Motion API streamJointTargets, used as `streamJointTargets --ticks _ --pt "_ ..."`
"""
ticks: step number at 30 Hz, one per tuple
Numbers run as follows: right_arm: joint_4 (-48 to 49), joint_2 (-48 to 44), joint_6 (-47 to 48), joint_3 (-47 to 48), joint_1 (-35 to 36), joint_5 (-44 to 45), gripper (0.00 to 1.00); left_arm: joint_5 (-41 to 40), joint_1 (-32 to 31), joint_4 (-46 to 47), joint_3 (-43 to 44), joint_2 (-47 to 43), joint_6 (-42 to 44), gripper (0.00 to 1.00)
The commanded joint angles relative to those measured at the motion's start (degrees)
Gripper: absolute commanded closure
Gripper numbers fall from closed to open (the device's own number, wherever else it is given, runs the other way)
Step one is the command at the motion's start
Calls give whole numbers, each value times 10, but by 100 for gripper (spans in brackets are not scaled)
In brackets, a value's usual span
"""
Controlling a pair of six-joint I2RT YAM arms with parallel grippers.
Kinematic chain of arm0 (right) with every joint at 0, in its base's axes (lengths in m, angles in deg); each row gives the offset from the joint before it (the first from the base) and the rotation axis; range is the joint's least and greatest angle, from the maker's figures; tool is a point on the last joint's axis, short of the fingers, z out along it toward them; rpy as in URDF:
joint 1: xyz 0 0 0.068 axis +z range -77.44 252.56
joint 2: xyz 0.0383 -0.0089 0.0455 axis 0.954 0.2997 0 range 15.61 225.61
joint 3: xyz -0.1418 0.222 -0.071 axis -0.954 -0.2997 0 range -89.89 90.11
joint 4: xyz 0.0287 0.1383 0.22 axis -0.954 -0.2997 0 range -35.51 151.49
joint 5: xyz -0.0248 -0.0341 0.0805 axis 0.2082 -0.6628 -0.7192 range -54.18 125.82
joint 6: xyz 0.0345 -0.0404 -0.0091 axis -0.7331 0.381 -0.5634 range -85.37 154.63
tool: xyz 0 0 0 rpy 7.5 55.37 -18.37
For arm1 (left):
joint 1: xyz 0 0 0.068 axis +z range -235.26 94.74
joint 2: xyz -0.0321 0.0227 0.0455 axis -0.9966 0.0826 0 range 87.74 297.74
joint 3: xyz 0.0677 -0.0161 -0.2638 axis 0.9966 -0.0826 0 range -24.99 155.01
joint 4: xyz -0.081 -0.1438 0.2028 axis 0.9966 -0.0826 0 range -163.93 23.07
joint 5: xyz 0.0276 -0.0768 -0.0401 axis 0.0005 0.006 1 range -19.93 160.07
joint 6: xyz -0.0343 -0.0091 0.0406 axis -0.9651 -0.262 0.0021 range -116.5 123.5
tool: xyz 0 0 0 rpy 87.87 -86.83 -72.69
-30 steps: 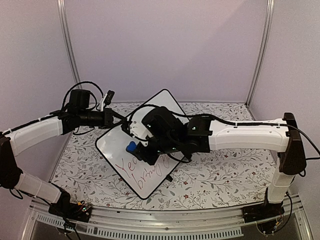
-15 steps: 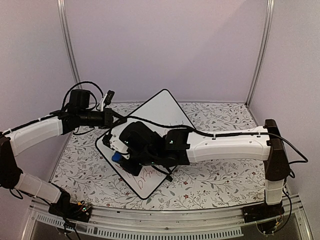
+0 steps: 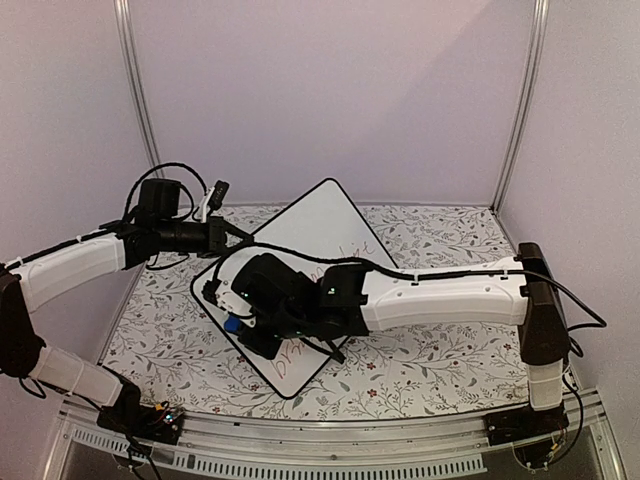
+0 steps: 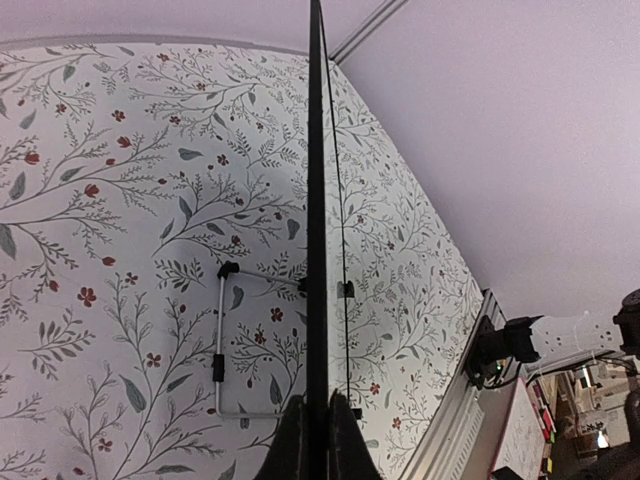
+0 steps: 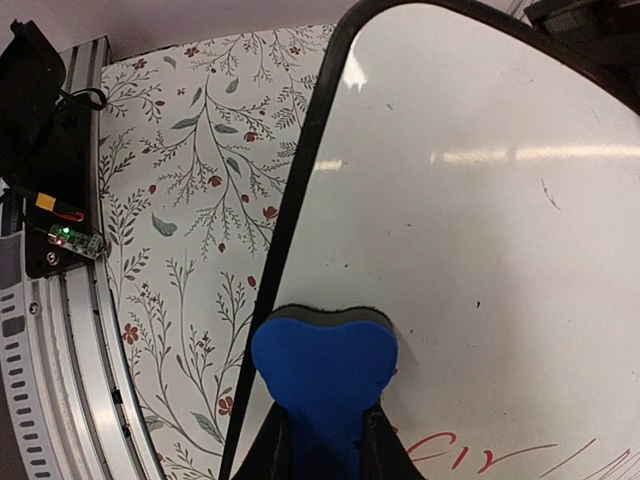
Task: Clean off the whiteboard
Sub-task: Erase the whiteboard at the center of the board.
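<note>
Left gripper clamped on whiteboard rim, right gripper pinching blue eraser, red writing mostly hidden

The top external camera sits high behind the near edge of the desk, looking down and forward over all of it to the back wall. The left wrist camera sights edge-on along the whiteboard rim, very near. The right wrist camera looks down close on the board's face and the blue eraser. All three share board and desk.
</note>
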Motion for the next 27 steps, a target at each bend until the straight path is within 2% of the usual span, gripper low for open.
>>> streamJointTargets --ticks 1,27 --pt "-10 11 -8 16 3 1 96 7 -8 6 6 -4 20 100" --pt "-33 22 -36 -5 3 -6 96 7 -9 6 7 -3 20 100"
